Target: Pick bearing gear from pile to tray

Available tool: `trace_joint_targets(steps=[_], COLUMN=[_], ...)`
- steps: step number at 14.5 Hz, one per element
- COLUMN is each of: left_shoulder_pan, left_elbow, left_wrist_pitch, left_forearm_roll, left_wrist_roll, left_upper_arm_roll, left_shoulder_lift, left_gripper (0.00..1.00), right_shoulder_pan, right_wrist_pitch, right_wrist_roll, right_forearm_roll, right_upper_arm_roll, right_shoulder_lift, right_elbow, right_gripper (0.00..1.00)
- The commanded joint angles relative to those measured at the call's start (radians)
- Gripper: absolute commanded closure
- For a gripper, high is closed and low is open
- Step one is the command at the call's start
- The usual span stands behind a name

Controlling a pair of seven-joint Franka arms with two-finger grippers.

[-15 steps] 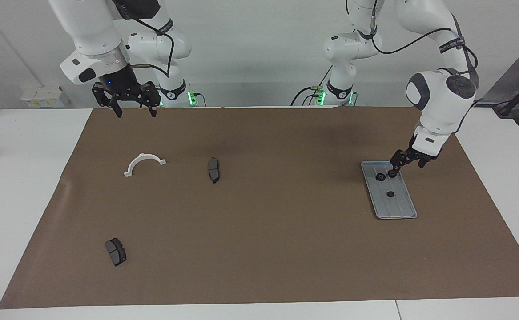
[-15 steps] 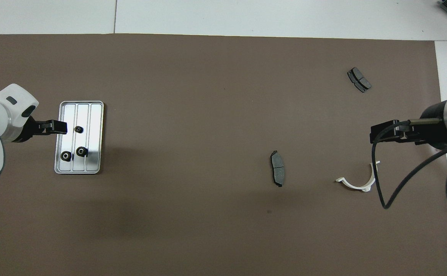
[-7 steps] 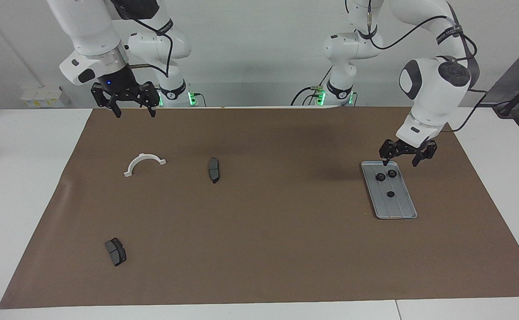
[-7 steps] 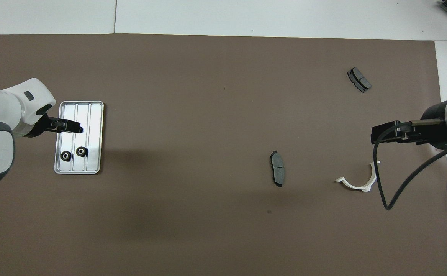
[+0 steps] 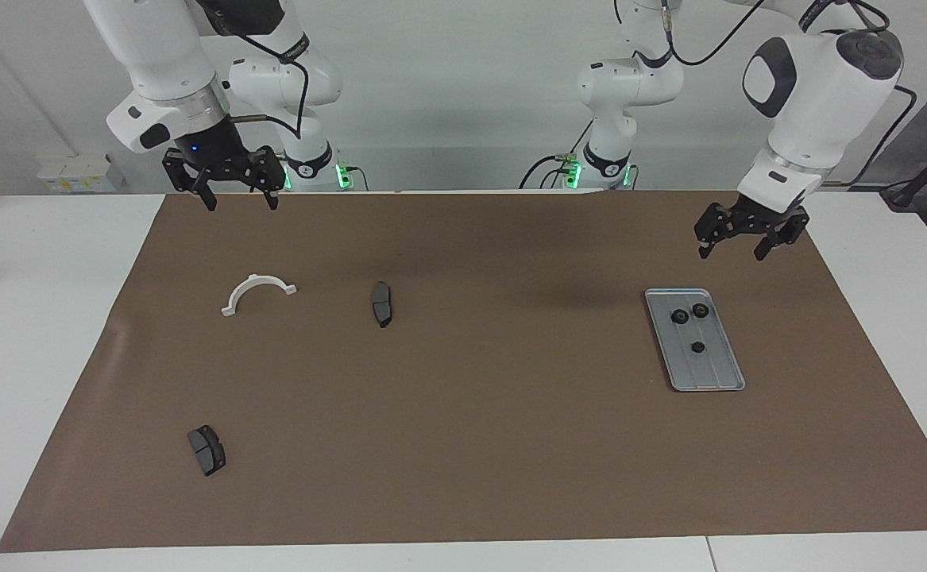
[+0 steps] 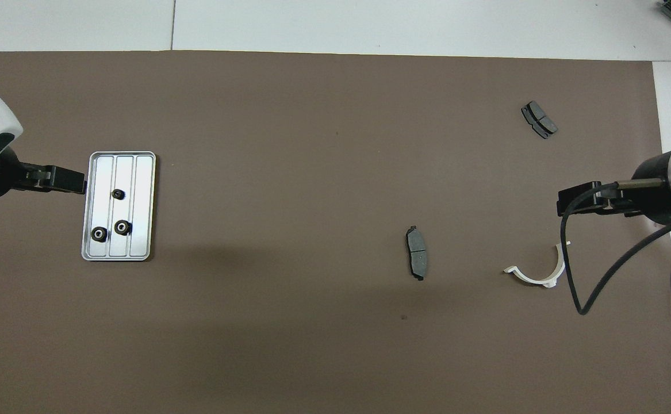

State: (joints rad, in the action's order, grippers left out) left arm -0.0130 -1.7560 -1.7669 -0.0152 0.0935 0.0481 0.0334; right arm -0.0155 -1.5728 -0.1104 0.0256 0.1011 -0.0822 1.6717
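The silver-grey tray (image 5: 716,370) (image 6: 140,172) lies on the brown mat toward the left arm's end of the table. Three small black bearing gears lie in it (image 5: 679,316) (image 5: 701,310) (image 5: 697,347), also seen from overhead (image 6: 118,194) (image 6: 99,234) (image 6: 121,227). No gears lie outside the tray. A dark grey curved pad (image 5: 381,303) (image 6: 417,260) lies alone mid-table. My left gripper (image 5: 731,253) (image 6: 76,185) is open and empty, raised in the air just off the tray's edge. My right gripper (image 5: 242,203) (image 6: 568,202) is open and empty, held high and waiting.
A white half-ring bracket (image 5: 257,291) (image 6: 536,270) lies under the right gripper's reach. A second dark pad (image 5: 206,450) (image 6: 539,119) lies farther from the robots at the right arm's end. The brown mat (image 5: 511,445) covers most of the table.
My left gripper was above the tray. It has lifted away and drawn back off the tray, leaving all three gears in it. The right arm has not moved.
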Motion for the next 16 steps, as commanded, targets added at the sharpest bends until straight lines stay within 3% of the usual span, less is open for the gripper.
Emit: trace_joint_targets(steps=[1, 16], left_shoulder_pan=[-0.005, -0.001], left_elbow=[0.142, 0.127], left_wrist_pitch=[0.127, 0.147], left_forearm_roll=[-0.017, -0.019], left_wrist_roll=[0.018, 0.032], left_upper_arm_roll=[-0.005, -0.005], left_shoulder_lift=[-0.045, -0.024], left_gripper=[0.00, 0.00], right_shoulder_pan=[-0.014, -0.012], right_wrist_pitch=[-0.024, -0.102], right_wrist_roll=[0.034, 0.023], right_forearm_roll=[0.000, 0.000], right_upper_arm_roll=[0.011, 0.011], right_shoulder_lift=[-0.027, -0.027], right_elbow=[0.031, 0.045], right_gripper=[0.00, 0.00])
